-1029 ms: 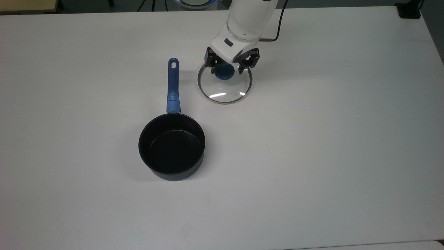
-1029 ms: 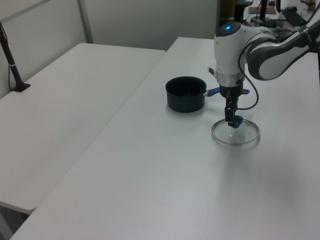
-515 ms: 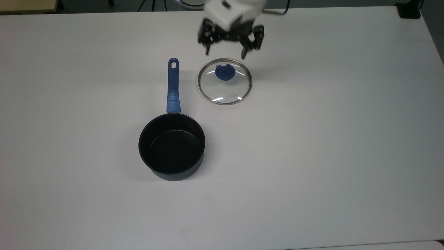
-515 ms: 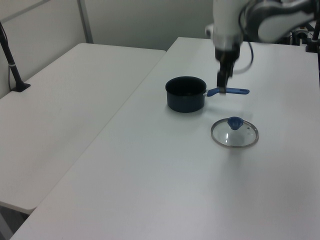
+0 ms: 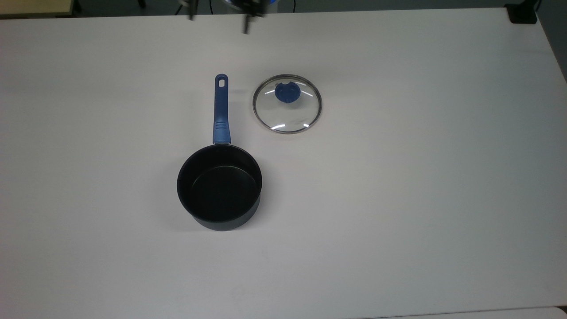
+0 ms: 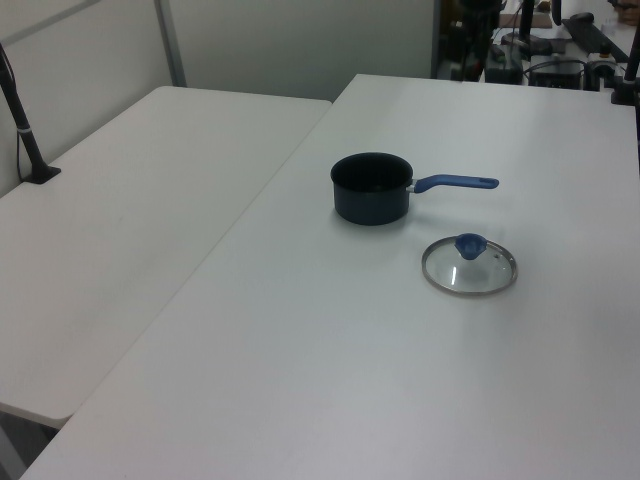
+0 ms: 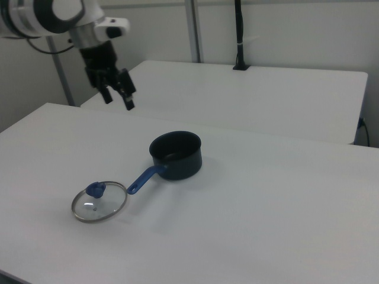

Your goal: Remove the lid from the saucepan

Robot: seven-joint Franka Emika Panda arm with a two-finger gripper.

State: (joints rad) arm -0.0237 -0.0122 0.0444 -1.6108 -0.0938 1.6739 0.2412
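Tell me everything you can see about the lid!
The lid is round, see-through like glass, with a thin shiny metal rim and a blue knob sitting up on top. It lies flat on the white table, beside the saucepan's blue handle without touching it. Only the table touches it.

No readable text, label, brand or number on any surface.
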